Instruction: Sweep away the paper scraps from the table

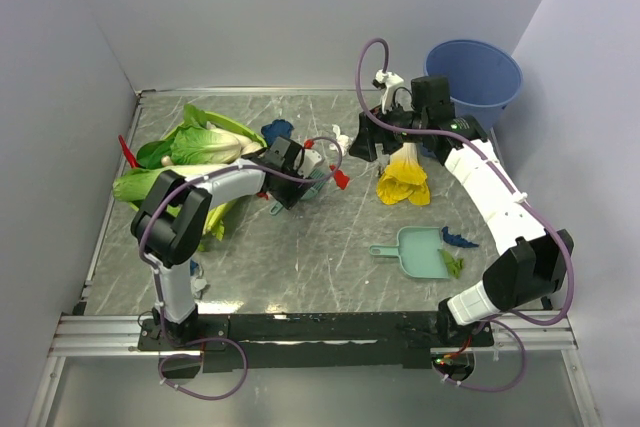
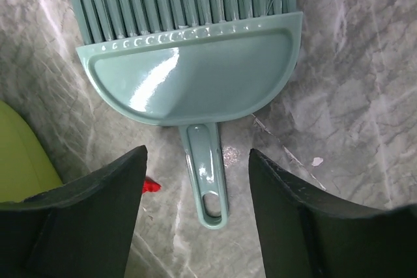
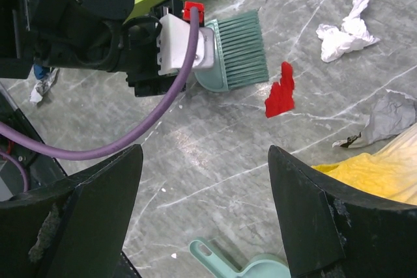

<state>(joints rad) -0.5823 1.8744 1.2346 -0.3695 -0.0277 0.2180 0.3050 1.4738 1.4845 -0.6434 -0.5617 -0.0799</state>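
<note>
Brush (image 2: 189, 76) lies loose on the table (image 1: 300, 267), left gripper (image 2: 197, 161) spread wide astride its handle, not clamping.
Barely begun, I'd say: red scrap (image 3: 281, 89) just off the bristles, white scrap (image 3: 345, 27) beyond, blue scrap (image 1: 458, 238) and green scrap (image 1: 452, 265) well away by the dustpan (image 1: 420, 252).

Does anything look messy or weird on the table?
Yes. A red paper scrap and a white paper scrap lie loose near the brush. Odder still, a yellow frilly vegetable lies among them.
</note>
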